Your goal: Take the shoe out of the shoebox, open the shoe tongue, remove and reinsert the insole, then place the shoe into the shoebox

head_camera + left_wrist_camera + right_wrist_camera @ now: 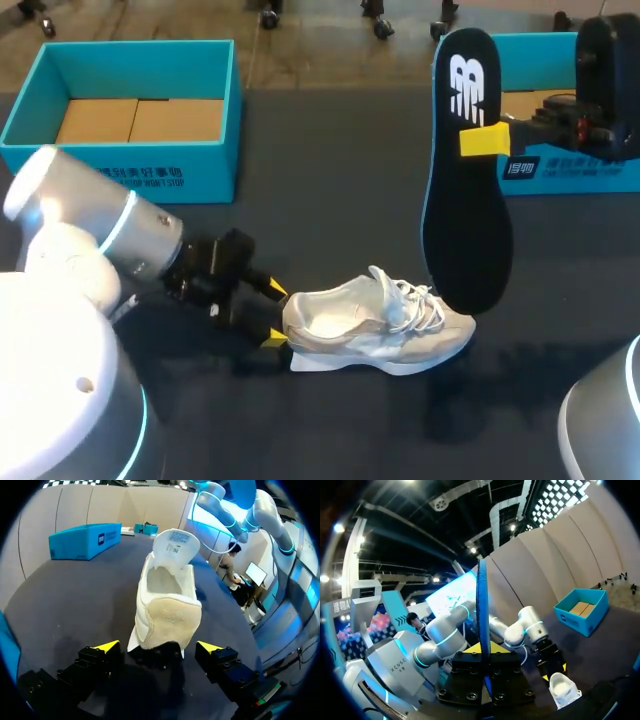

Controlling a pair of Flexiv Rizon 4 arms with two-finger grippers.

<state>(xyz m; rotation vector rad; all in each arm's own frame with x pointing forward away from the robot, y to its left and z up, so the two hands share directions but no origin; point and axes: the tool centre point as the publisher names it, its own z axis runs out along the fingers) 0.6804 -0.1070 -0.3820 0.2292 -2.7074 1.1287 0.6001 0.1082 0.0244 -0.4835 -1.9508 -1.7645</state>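
A white and beige shoe point(375, 330) lies on its sole on the dark table, heel toward my left arm. My left gripper point(274, 314) stands open at the heel, one yellow tip on each side. In the left wrist view the heel point(170, 622) sits just ahead of the gripper point(159, 647), between the spread fingers without being clamped. My right gripper point(484, 140) is shut on the black insole point(465, 180), held upright in the air above the shoe's toe. The right wrist view shows the insole point(482, 630) edge-on between the fingers. One teal shoebox point(130, 115) stands open at the back left.
A second teal box point(560, 165) stands at the back right, behind my right arm. The back-left box shows cardboard inside. Bare dark table lies in front of the shoe and between the two boxes.
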